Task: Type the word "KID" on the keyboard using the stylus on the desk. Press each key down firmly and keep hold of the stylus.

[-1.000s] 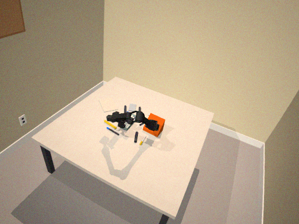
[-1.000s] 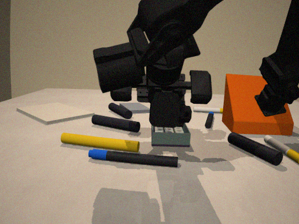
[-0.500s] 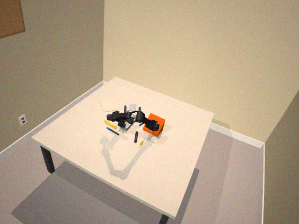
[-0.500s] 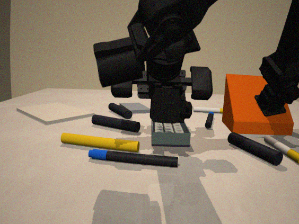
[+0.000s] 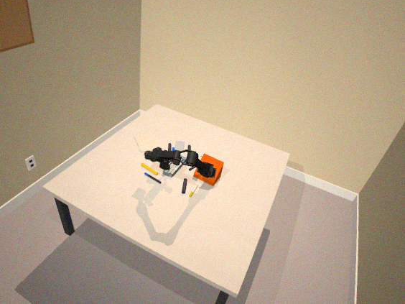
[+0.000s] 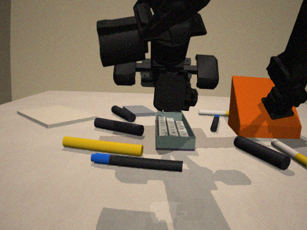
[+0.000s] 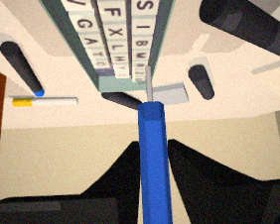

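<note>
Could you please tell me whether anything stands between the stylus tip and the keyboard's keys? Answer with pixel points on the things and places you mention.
Nothing visible does: the tool [image 7: 153, 146] grips the blue stylus [image 7: 155, 164], and its thin tip overlaps the far end of the keyboard [image 6: 175, 142] [image 7: 111, 84] in the wrist view.

Stylus: smooth blue plastic look, thin grey metal-like tip. Orange block: matt.

One keyboard, stylus, wedge; two slabs, two white pens, two black pens; perhaps four rods.

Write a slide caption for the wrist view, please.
The gripper grips a blue stylus, its thin tip pointing toward the lettered keyboard.
</note>
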Robot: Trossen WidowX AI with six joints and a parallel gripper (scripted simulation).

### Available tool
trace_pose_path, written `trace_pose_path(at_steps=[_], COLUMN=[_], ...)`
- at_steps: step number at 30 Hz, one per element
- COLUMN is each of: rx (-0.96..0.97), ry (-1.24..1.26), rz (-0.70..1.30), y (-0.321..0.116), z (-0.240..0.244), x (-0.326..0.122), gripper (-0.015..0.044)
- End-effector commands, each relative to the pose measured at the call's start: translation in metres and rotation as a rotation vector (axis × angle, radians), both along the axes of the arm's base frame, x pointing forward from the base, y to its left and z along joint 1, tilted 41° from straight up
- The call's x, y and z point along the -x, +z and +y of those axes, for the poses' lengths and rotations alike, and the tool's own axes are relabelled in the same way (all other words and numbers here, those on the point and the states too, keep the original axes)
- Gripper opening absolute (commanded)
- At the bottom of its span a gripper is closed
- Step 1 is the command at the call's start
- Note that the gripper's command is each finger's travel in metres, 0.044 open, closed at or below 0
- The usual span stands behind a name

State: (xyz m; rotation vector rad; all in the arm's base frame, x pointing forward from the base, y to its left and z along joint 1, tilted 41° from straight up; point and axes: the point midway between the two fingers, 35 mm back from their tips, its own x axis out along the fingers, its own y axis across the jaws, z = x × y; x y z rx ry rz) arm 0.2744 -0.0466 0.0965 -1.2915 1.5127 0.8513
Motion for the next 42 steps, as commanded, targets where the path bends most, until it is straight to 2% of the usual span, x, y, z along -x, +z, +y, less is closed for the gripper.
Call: trace_pose_path(at_steps=[1, 12, 25, 28, 42], rx=[0.0, -0.001, -0.002, -0.003, -0.003], ry=[-0.001, 0.004, 0.004, 0.004, 0.004], rz=[-0.001, 0.003, 0.003, 0.003, 0.003], y=[0.002, 0.039, 0.024, 0.023, 0.018], z=[0.002, 0.042, 0.056, 0.058, 0.062], x=[0.0, 0.016, 0.014, 0.013, 0.011], gripper=[0.0, 0.0, 0.0, 0.0079, 0.0081])
